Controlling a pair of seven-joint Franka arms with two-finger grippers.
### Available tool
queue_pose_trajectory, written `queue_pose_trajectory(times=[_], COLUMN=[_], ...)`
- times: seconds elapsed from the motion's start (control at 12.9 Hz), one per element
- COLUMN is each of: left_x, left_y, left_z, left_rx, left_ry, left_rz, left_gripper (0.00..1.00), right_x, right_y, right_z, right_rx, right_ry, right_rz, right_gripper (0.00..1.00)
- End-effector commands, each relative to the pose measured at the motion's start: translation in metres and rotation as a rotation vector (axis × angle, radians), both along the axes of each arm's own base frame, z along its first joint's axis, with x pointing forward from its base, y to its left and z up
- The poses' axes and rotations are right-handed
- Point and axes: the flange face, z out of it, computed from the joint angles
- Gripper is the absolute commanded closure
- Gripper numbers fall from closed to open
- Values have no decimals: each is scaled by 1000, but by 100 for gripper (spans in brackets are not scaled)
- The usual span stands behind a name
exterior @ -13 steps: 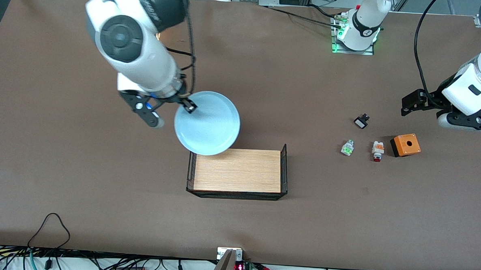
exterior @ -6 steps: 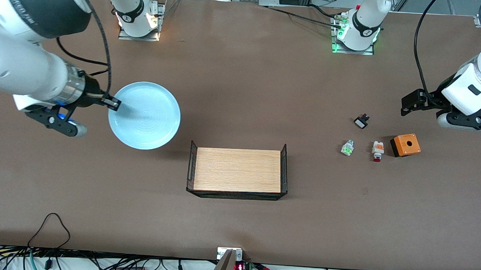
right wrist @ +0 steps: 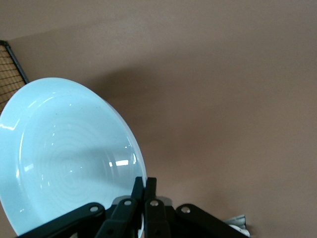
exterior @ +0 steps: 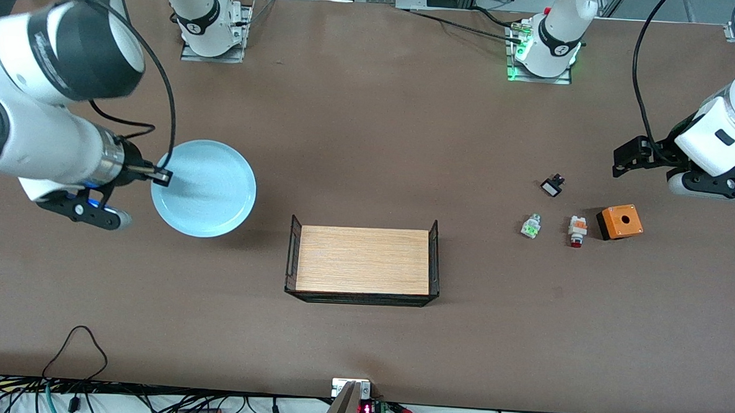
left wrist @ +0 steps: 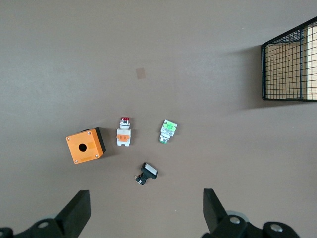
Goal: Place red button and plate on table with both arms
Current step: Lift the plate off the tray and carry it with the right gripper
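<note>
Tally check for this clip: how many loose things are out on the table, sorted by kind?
Plates: 1, the plate, held in the right pincer
Trays: 1, the wooden tray
Small push-button parts: 3, the red button, green part, black part
Orange boxes: 1
Total: 6

Front view. At mid-left of the frame the right gripper (exterior: 160,176) is clamped on the rim of the plate (exterior: 204,188), a pale blue disc held over the table (exterior: 370,138), its shadow falling on the brown surface at its lower right. Just below frame centre stands a wooden tray (exterior: 363,260) with black wire ends. At right of centre lies a cluster of small parts: a black part (exterior: 552,186) uppermost, a green-and-clear part (exterior: 531,227), the red button (exterior: 577,231) beside it, and an orange box (exterior: 619,222) just right of the button. At the right edge the left gripper (exterior: 630,157) waits above the table, fingers spread.
</note>
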Motion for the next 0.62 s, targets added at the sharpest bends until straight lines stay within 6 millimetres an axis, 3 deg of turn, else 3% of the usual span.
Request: queue_pose_trajectory(times=[0.0, 0.54], left_x=[-2, -4], left_y=[-1, -2], left_z=[7, 7], left_rx=[-20, -22], left_ry=[16, 29], left_rz=[4, 4], left_gripper=[0, 0], right_x=[7, 45], right_y=[-8, -61], right_z=[-32, -96], right_rx=[12, 41], right_ry=[-28, -104], right_rz=[34, 45], right_gripper=[100, 100])
